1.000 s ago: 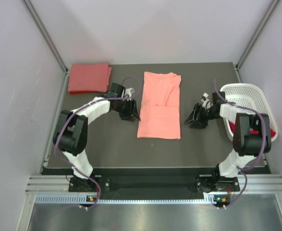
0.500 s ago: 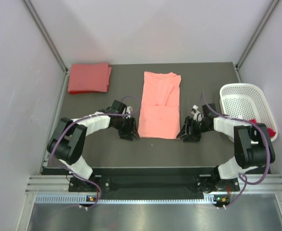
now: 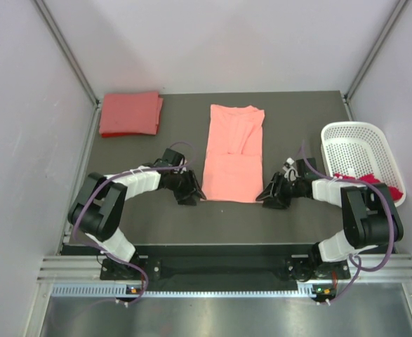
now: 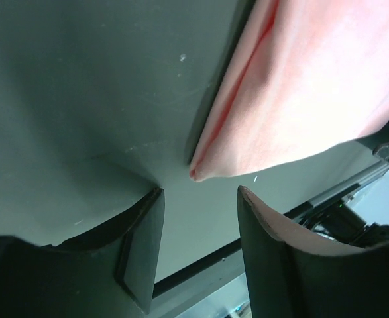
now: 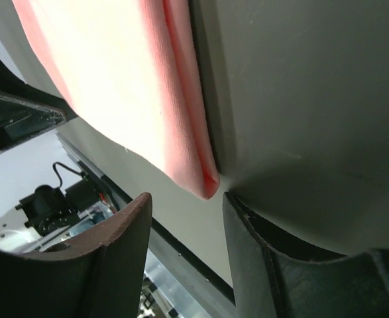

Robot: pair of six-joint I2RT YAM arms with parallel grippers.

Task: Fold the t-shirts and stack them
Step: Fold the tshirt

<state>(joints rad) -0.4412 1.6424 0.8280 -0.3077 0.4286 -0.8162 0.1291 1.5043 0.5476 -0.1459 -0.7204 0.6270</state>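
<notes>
Dark table (image 3: 290,126), seen from above. The salmon-pink t-shirt (image 3: 234,154) lies flat at table centre, folded into a long strip running twelve to six, with the collar end at twelve and one more layer folded over the half toward six. A coral-red t-shirt (image 3: 128,114), folded into a flat rectangle, sits at the table's ten o'clock corner, well apart from the pink one. A white perforated basket (image 3: 360,144) stands at three o'clock near the right edge; deep red cloth (image 3: 396,189) shows at its six o'clock end, partly hidden by the right arm. Both arms reach low over the table toward the pink shirt's near hem. The left gripper (image 3: 191,193) is at the strip's seven o'clock corner, and the right gripper (image 3: 270,196) is at its five o'clock corner. In the left wrist view, the left gripper (image 4: 197,199) has its jaws spread, and the shirt's corner (image 4: 195,173) lies on the table just ahead of the gap, between the two tips but not pinched. In the right wrist view, the right gripper (image 5: 184,202) is likewise spread, with the layered corner (image 5: 209,185) just beyond its tips and nothing clamped. Whether either gripper's tips touch the table surface cannot be told.
</notes>
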